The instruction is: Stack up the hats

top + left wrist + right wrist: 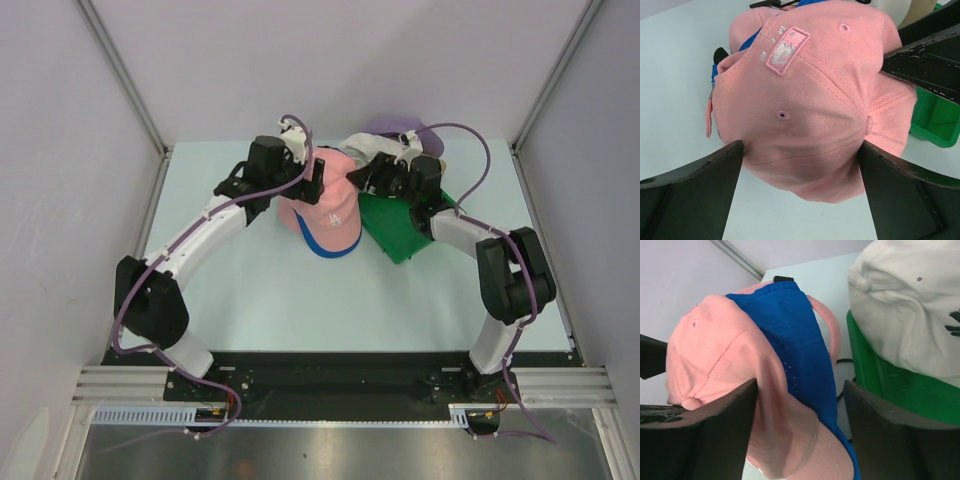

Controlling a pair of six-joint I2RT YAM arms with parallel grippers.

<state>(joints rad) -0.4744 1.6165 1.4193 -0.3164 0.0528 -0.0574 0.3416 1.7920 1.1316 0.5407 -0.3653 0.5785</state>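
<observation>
While left end effector [801, 145] gapes around pink cap [810, 90], right end effector [801, 381] gapes.

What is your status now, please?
Left gripper open, straddling pink cap. Right gripper open. Pink cap over blue cap. White cap sits on green tray.

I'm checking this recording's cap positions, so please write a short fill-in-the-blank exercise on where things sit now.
1. The soft pink fabric baseball cap lies on top of the ____.
2. The white fabric cap rests on the flat plastic ____.
3. The left gripper has its fingers either side of the ____ cap's crown.
Missing: royal blue cap; green tray; pink.
</observation>
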